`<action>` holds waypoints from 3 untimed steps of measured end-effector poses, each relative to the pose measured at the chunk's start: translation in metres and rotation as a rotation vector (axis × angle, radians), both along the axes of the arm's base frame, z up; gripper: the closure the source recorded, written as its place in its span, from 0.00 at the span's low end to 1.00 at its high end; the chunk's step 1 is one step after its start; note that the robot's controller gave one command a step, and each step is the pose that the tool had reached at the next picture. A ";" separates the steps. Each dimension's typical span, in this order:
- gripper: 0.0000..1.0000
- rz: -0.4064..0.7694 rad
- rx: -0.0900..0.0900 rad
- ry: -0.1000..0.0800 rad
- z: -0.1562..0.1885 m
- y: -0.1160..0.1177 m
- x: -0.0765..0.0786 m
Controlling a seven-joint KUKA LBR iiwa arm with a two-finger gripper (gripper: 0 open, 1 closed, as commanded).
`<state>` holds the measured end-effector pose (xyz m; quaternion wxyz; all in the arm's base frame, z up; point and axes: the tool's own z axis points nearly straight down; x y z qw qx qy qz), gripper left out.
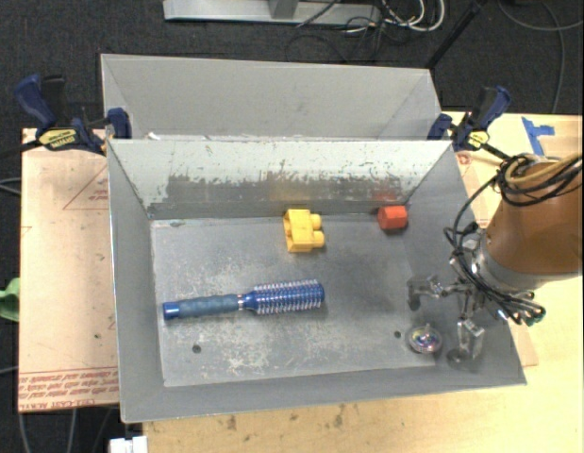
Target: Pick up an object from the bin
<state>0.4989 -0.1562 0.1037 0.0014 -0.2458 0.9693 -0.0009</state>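
The metal claw (458, 321), its state impossible to tell, hung just beside a small shiny round disc (425, 340) in the scratched grey metal bin's (273, 357) front right corner.

Blue hairbrush (244, 301), yellow block (303, 229), red cube (392, 217), shiny disc (425, 340) near arm (532, 239), grey bin (273, 111)
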 end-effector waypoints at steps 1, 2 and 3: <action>0.00 0.116 0.010 0.003 -0.031 0.008 -0.007; 1.00 0.119 0.005 0.002 -0.031 0.005 -0.007; 1.00 0.138 -0.002 -0.008 0.146 0.002 -0.004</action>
